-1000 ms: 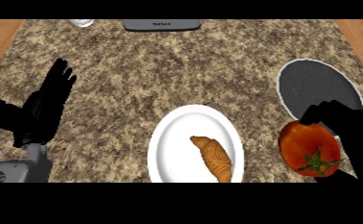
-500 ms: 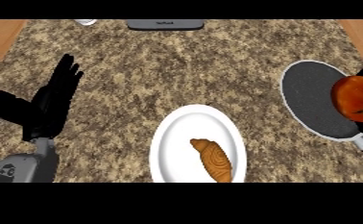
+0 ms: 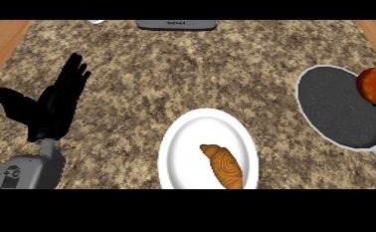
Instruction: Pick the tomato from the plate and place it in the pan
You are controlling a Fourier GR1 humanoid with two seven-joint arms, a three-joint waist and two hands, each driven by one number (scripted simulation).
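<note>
So nearest the lower edge, the white plate (image 3: 208, 149) is seen just right of the left forearm, with a croissant (image 3: 223, 166) lying on it. The croissant's long axis runs from upper left to lower right, the narrow tip pointed up toward the middle of the plate. No tomato is seen on that plate.

The left hand (image 3: 55, 101) is seen at the left side of the view, well apart from the plate, with its fingers straight and spread, pointed up and away, and the thumb stuck out to the left. Nothing is held in it, it's just resting there released.

Far across to the right of that hand, past the plate, the pan (image 3: 339, 106) is seen as a dark oval with a pale rim, partly cut off by the right edge. The tomato (image 3: 367, 85) is found at the pan's upper right rim, right at the picture's edge, so only its left part is shown, a rounded red-orange shape. Not enough of it is shown for its long axis or which way it points to be told. Whether it is touching the pan or held above it can't be told either.

The right hand isn't seen anywhere, so its state can't be given.

Up at the top edge of the granite counter (image 3: 183, 71), a flat grey object (image 3: 177, 25) is seen.
</note>
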